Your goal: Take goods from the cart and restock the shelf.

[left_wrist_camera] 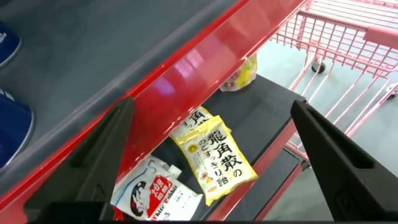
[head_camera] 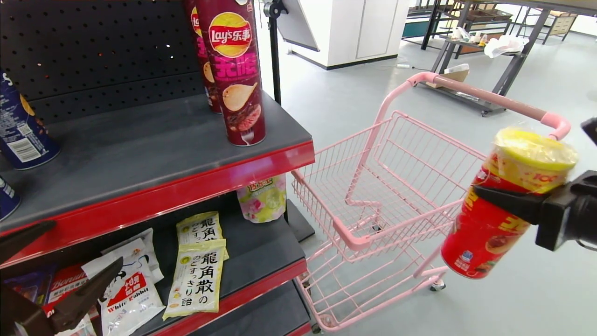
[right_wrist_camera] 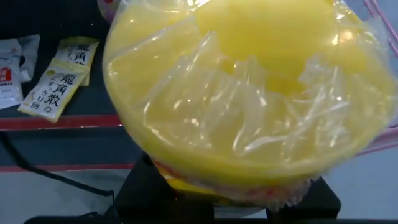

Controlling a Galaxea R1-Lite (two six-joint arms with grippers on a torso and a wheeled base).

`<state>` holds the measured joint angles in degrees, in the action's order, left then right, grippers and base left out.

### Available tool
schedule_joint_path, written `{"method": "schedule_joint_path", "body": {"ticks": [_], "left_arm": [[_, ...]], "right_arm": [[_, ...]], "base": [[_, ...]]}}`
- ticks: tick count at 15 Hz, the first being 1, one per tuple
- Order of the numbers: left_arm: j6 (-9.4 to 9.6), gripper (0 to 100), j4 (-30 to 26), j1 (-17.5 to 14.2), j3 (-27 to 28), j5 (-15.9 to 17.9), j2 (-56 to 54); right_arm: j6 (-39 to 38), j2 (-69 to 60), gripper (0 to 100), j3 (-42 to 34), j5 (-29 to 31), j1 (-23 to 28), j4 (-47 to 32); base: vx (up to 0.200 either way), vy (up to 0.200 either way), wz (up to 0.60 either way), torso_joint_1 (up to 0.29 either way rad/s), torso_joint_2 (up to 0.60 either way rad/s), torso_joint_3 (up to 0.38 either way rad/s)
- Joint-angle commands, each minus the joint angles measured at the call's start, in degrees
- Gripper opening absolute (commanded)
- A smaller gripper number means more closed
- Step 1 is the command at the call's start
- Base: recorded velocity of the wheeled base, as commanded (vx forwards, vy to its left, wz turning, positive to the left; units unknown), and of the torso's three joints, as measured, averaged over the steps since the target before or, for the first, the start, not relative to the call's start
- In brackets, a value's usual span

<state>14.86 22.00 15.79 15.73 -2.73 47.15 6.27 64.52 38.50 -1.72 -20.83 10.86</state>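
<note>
1. The right gripper [head_camera: 513, 205] pinches the red chip can [head_camera: 485, 238], which is tilted in the air beside the pink cart [head_camera: 489, 100].
2. The left gripper [left_wrist_camera: 211, 162] is spread wide, low before the shelf [head_camera: 186, 182].
3. Maroon cans [head_camera: 238, 79] occupy the upper board's right end; candy bags [head_camera: 198, 275] lie below.

Left tool [left_wrist_camera: 211, 104]: two long matte-black fingers [left_wrist_camera: 93, 162], wedge-shaped, tapering to blunt tips.

Logo on the maroon chip can [head_camera: 236, 70], dark characters on the yellow sachet [head_camera: 198, 280], barcode on the blue can [head_camera: 23, 126]
</note>
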Motion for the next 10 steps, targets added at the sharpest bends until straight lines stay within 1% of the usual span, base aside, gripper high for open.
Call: {"method": "schedule_joint_path", "body": {"ticks": [1,3,5,9,10], "left_arm": [[-0.01,100,0.06,0.03,-0.35,0.09,-0.40],[-0.01,100,0.06,0.03,-0.70,0.09,-0.66],[-0.01,100,0.06,0.03,-1.22,0.18,-1.27],[0.34,100,0.06,0.03,-1.93,0.36,-2.15],[0.34,100,0.06,0.12,-1.93,0.36,-2.42]], "right_arm": [[0.85,-6.08,0,-1.67,-0.04,-0.08,-0.75],[1.47,-7.40,0,-3.69,0.22,0.00,-0.75],[1.82,-7.57,0,-3.96,0.40,0.00,-0.75],[2.08,-7.48,0,-3.96,0.58,0.44,-0.75],[2.08,-7.48,0,-3.96,0.58,0.44,-0.75]], "base": [[-0.200,0.000,0.00,0.007,0.00,0.002],[-0.200,0.000,0.00,0.012,0.00,0.000],[-0.200,0.000,0.00,0.002,0.00,0.005],[0.000,0.000,0.00,0.000,0.00,0.000],[0.000,0.000,0.00,0.061,-0.18,-0.139]]}}
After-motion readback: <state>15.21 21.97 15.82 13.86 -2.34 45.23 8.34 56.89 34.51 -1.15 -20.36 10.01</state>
